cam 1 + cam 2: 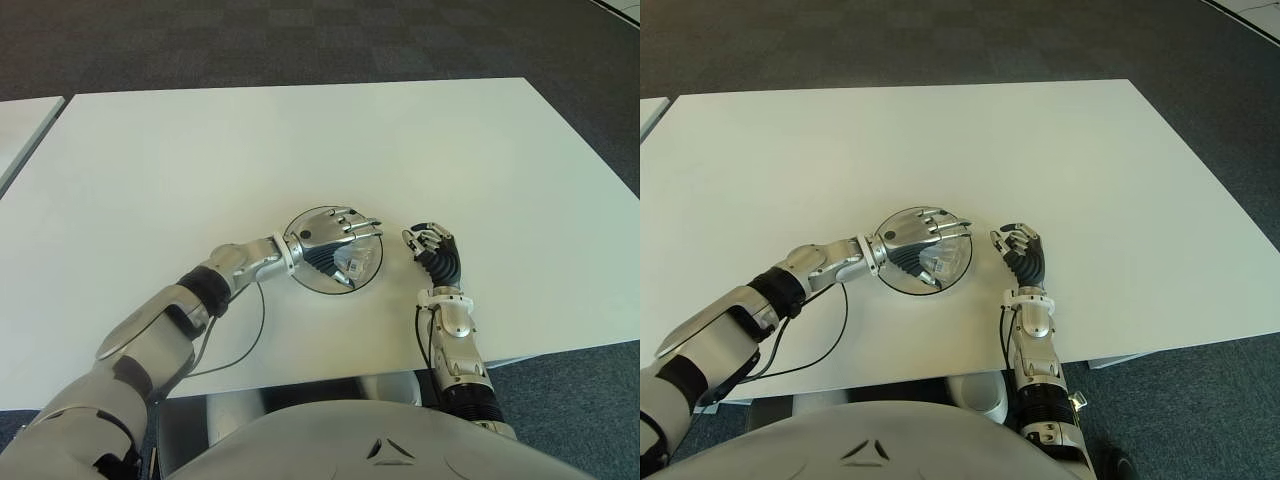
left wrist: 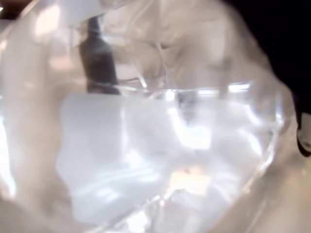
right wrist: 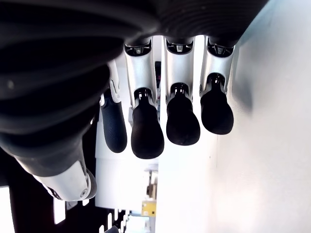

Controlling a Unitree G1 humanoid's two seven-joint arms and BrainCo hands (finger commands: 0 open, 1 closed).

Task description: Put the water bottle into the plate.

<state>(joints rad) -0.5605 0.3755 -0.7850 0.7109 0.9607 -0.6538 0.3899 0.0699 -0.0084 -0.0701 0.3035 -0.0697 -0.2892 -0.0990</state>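
On the white rectangular worktop (image 1: 200, 150), the left robot hand (image 1: 335, 238) reaches in from the robot's left and lies over the round clear glass plate with a dark rim (image 1: 307, 283), its silver fingers (image 1: 352, 222) extended across the plate's far half. The crumpled clear plastic water bottle (image 1: 356, 262) sits directly under and against that hand, on the side nearer the robot's right, and within the plate's rim; the fingers are opening over it, letting go of it, though whether the bottle's underside touches the plate cannot be told from the head views. Just beside the plate, on the robot's right of the left hand and apart from it, the right robot hand (image 1: 432, 244) shows above the worktop with its dark-padded fingers curled inward and holding nothing. The head views give the layout of hand, bottle and plate together, which neither wrist view does. The left wrist view is filled almost wholly by the bottle's transparent, glinting body (image 2: 160, 145) pressed close to the camera, showing it is still right at the hand. The right wrist view shows only the right hand's own four black fingertips (image 3: 146, 136) bent downward over the bare worktop (image 3: 262, 160), with no object between them.
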